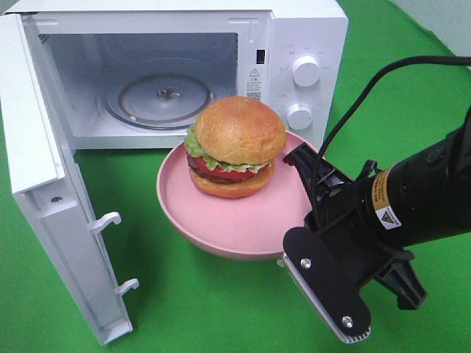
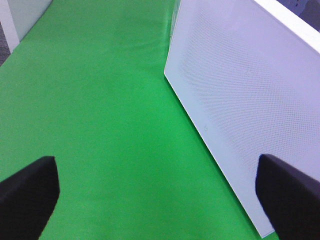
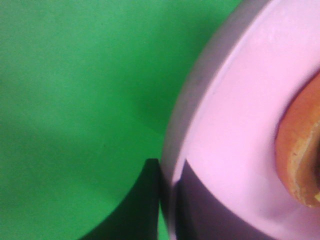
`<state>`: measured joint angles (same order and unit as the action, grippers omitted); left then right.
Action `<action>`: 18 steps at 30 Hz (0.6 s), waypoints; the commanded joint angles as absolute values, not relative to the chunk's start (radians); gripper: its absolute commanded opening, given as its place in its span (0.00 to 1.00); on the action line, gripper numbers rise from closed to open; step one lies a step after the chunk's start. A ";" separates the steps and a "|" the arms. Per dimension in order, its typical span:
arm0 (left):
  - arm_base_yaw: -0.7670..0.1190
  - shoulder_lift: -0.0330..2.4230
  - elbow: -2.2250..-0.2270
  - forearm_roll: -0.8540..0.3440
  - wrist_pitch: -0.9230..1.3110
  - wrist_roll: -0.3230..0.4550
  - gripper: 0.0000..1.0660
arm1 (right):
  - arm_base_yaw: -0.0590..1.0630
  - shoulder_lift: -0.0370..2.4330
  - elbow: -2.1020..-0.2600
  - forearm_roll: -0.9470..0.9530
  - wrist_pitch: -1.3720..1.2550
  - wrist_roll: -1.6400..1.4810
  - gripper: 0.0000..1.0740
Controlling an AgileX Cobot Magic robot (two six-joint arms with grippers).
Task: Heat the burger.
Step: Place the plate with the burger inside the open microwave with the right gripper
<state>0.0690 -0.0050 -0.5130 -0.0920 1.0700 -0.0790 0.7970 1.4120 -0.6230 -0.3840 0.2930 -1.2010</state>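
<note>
The burger [image 1: 235, 147], with glossy brown bun halves, green lettuce and a red layer, sits on a round pink plate [image 1: 221, 228] held just in front of the open microwave [image 1: 309, 29]. My right gripper [image 1: 298, 220] is shut on the plate's right rim. In the right wrist view the plate's rim [image 3: 225, 125] runs between the dark fingers [image 3: 145, 205], and an edge of the burger [image 3: 300, 150] shows. My left gripper [image 2: 160, 200] is open and holds nothing, over green cloth beside the microwave door's [image 2: 240, 100] outer face. It is out of the exterior view.
The microwave door [image 1: 51, 184] swings out to the left, latch hooks facing the plate. A glass turntable [image 1: 158, 99] lies inside the cavity. Two knobs [image 1: 305, 70] are on the right panel. Green cloth [image 1: 184, 309] covers the table.
</note>
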 commanded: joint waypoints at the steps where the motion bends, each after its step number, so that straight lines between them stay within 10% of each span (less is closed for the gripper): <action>1: 0.068 -0.006 -0.514 -0.095 1.063 -0.084 0.94 | 0.793 1.396 -0.639 -0.310 0.238 -1.312 0.00; 18: 0.068 -0.006 -0.514 -0.095 1.063 -0.084 0.94 | 0.657 1.396 -0.639 -0.050 0.206 -1.617 0.00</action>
<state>0.0690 -0.0050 -0.5130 -0.0920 1.0700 -0.0790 0.6620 1.4120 -0.6230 -0.0500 0.2750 -1.5950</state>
